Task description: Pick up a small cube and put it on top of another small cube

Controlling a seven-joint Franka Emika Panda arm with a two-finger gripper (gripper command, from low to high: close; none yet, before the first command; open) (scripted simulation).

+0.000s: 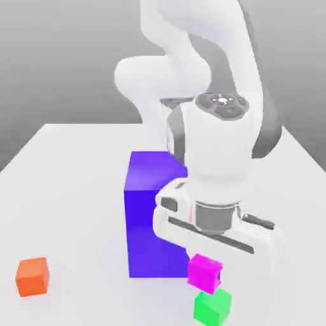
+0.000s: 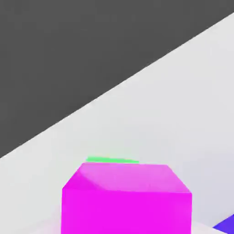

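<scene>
Green cube (image 1: 212,308) on the white worktop (image 1: 89,210), magenta cube (image 1: 204,274) at its upper edge.
Fingers (image 1: 219,276) closed on the magenta cube, grey background (image 1: 63,63) beyond.

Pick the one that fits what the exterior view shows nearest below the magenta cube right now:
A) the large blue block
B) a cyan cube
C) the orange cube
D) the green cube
D: in the exterior view the green cube shows right beneath the magenta cube, while the orange cube sits well off toward that view's left.
</scene>
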